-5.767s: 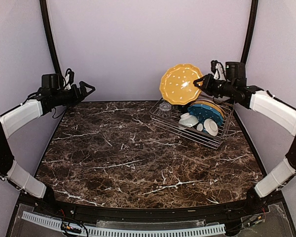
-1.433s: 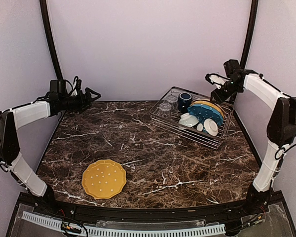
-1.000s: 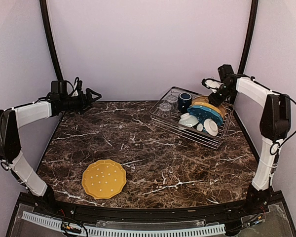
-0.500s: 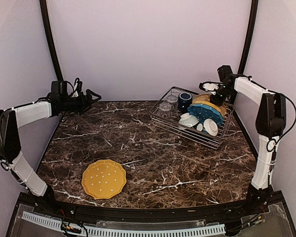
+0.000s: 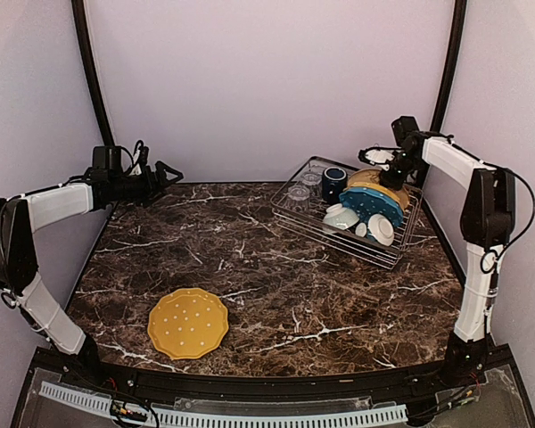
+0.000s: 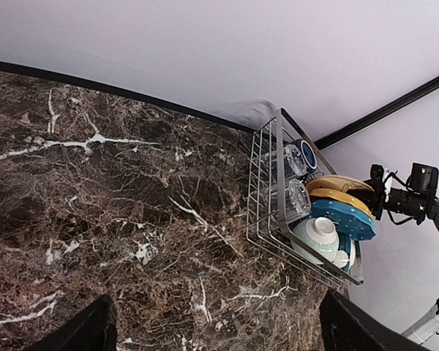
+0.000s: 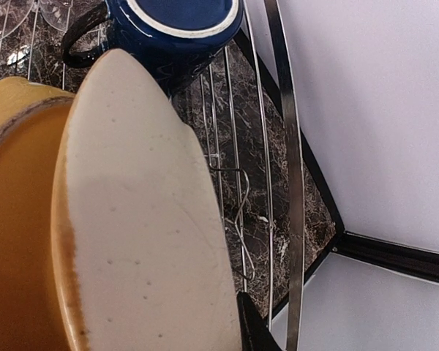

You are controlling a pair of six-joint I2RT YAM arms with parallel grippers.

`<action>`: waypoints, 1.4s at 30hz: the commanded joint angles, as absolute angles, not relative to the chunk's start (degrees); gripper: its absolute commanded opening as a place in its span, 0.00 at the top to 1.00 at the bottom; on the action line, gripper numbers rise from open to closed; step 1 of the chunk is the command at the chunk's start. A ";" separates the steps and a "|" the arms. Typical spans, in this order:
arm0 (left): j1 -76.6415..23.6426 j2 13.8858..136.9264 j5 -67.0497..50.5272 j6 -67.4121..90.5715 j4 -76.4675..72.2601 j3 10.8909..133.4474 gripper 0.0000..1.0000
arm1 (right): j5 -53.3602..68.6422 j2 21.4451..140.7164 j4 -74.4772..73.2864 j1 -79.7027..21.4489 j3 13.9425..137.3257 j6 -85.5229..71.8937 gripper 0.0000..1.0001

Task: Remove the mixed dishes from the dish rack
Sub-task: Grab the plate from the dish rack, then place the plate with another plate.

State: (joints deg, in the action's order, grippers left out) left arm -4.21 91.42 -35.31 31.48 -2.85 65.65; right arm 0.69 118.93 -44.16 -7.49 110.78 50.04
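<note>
The dish rack (image 5: 308,220) stands at the back right and holds a navy mug (image 5: 333,183), clear glasses (image 5: 299,192), white bowls (image 5: 341,217), a blue dotted plate (image 5: 372,205), a mustard plate and a cream plate. A mustard yellow plate (image 5: 188,323) lies flat at the front left. My right gripper (image 5: 381,165) is at the rack's back corner. In the right wrist view one finger (image 7: 254,329) presses the cream plate (image 7: 132,219); the other finger is hidden behind it. My left gripper (image 5: 165,172) is open and empty at the back left.
The black frame posts (image 5: 444,71) and the purple walls stand close behind the rack. In the left wrist view the rack (image 6: 272,219) lies far right over the dark marble top (image 6: 117,205). The table's front edge rail (image 5: 250,417) runs along the bottom.
The mustard plate, held up over the rack at first, now lies on the table at the front left. In the last few seconds my right gripper dropped to the plates at the rack's back. Left arm still.
</note>
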 commanded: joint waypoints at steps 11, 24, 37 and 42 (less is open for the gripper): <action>-3.95 87.47 -35.86 31.33 -1.83 66.90 0.04 | -3.83 105.34 -34.29 -9.23 110.73 48.13 1.00; -3.89 86.94 -36.04 31.67 -1.97 66.90 0.04 | -15.98 96.81 -18.04 -12.23 103.03 10.25 1.00; -3.94 85.38 -34.12 30.31 -0.35 67.58 0.04 | 10.40 96.43 -9.61 -27.89 90.03 -38.83 1.00; -3.92 83.97 -32.63 29.41 2.24 67.70 0.04 | 14.94 102.63 -6.47 -37.62 85.79 -45.87 1.00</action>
State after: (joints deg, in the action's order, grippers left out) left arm -4.23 87.42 -33.98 31.11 -0.43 65.71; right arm 8.05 99.48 -17.41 -31.46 86.35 -35.11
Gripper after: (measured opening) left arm 0.959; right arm 0.173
